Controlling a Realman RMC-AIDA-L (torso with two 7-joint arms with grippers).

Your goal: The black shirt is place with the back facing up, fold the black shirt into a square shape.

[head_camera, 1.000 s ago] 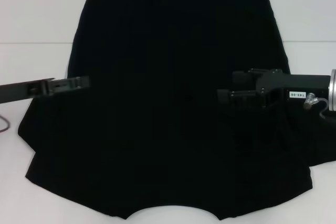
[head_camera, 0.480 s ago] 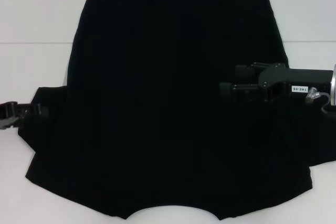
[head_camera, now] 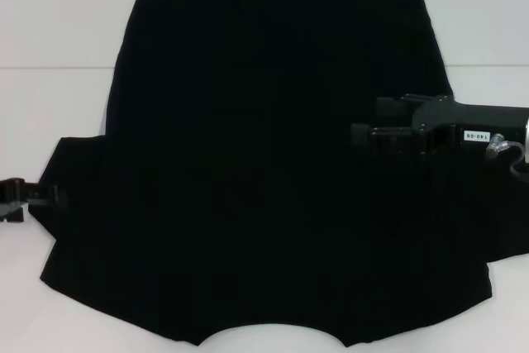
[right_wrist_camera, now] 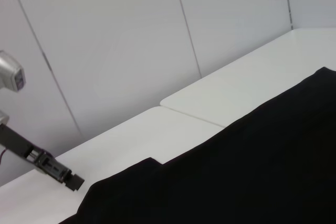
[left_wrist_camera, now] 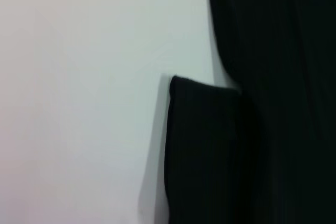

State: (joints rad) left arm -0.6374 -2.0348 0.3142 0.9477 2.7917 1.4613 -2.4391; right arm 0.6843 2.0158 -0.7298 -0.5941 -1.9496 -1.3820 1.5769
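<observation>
The black shirt (head_camera: 264, 171) lies spread flat on the white table and fills most of the head view, with no lettering showing. My left gripper (head_camera: 51, 195) is low at the far left, at the outer edge of the shirt's left sleeve (head_camera: 70, 163). The left wrist view shows that sleeve's corner (left_wrist_camera: 202, 129) lying on the table. My right gripper (head_camera: 364, 126) hovers over the right side of the shirt, open and empty, pointing towards the middle. The right wrist view shows the shirt (right_wrist_camera: 247, 166) and the left gripper (right_wrist_camera: 73, 181) beyond it.
The white table (head_camera: 58, 39) shows bare beside the shirt on the left and at the back. A table seam (right_wrist_camera: 189, 116) and grey wall panels (right_wrist_camera: 105, 40) lie beyond. A cable (head_camera: 512, 159) hangs at the right wrist.
My left gripper has pulled back from the shirt's left side to the far left edge and lower, uncovering the left sleeve. My right gripper has shifted slightly right.
</observation>
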